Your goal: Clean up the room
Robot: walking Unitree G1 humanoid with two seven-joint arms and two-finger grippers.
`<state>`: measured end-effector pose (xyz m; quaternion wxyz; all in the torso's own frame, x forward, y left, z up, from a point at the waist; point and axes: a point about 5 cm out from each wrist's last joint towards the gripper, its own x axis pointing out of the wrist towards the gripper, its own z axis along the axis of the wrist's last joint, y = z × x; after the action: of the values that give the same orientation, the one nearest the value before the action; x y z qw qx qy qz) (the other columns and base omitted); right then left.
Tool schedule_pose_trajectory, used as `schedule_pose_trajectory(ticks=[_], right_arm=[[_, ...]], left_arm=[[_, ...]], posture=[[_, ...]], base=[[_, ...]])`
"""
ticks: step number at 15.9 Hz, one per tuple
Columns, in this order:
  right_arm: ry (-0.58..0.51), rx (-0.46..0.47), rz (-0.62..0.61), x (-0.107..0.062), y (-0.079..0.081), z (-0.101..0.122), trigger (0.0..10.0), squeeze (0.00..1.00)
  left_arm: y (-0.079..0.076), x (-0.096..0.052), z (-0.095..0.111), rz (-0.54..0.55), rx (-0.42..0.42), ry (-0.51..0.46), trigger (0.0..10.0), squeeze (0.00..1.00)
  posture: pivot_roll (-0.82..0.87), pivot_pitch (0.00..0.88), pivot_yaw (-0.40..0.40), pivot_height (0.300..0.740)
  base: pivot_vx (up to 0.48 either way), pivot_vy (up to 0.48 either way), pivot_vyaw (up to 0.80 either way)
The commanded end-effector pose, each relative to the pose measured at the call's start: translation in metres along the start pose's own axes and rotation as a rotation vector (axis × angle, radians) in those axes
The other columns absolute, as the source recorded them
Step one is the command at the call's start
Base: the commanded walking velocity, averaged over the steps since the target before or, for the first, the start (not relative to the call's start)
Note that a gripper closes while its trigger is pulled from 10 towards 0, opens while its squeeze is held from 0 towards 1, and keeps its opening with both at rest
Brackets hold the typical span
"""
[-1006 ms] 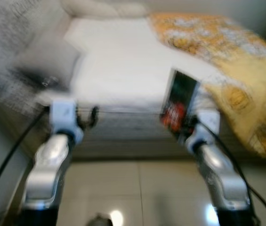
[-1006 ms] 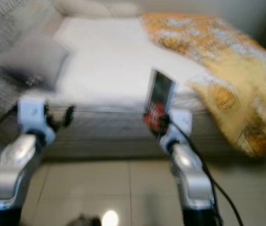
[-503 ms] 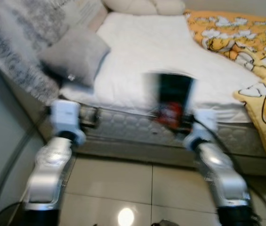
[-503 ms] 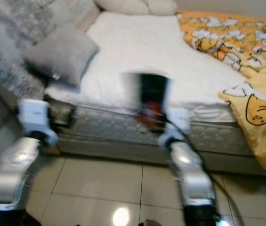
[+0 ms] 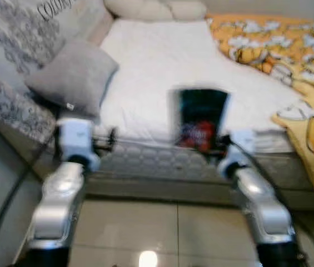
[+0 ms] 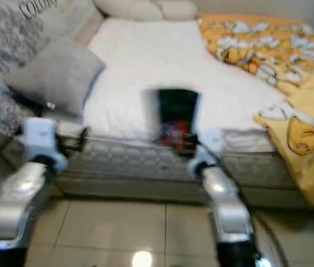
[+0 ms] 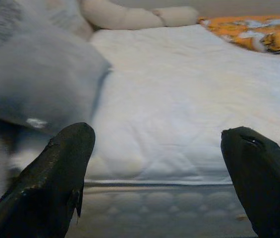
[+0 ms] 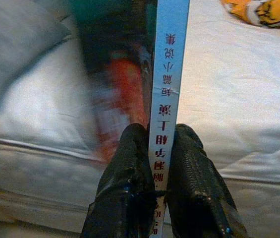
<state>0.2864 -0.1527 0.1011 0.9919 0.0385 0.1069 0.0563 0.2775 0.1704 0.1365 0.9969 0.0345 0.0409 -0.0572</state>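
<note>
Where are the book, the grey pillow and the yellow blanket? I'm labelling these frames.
book [image 5: 201, 114], left eye view, front cover
grey pillow [image 5: 73, 75], left eye view, middle of its face
yellow blanket [image 6: 257, 41], right eye view, patterned top

White-sheeted bed [image 5: 162, 72] across the middle of view, quilted mattress edge [image 5: 162, 161] along its near side. Grey pillow [image 5: 73, 78] at 10 o'clock, cream pillows [image 5: 157, 8] at 12, yellow-orange cartoon-print duvet [image 5: 290, 61] from 1 to 4 o'clock, hanging over the edge. Glossy tiled floor [image 5: 145, 228] at 6 o'clock.
</note>
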Motion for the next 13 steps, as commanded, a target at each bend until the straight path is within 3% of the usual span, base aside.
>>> schedule_pose_trajectory(ticks=[1,3,13], right_arm=[[-0.05,-0.01,0.015,0.0043,0.0076,0.0126,10.0,0.0],[-0.054,-0.012,0.023,0.0058,0.0099,0.0135,10.0,0.0],[-0.052,0.017,0.023,0.0058,0.0073,0.0125,10.0,0.0]], left_arm=[[0.0104,-0.0025,0.0013,0.032,0.017,0.0,10.0,0.0],[0.0111,-0.0029,0.0009,0.03,0.019,0.003,10.0,0.0],[0.0067,-0.002,0.0003,0.003,0.027,0.008,10.0,0.0]], posture=[[0.02,0.0,-0.017,0.74],[0.02,0.0,-0.014,0.74],[0.02,0.0,-0.011,0.74]], base=[[0.394,0.0,0.8],[0.392,0.0,0.8],[0.392,0.0,0.0]])
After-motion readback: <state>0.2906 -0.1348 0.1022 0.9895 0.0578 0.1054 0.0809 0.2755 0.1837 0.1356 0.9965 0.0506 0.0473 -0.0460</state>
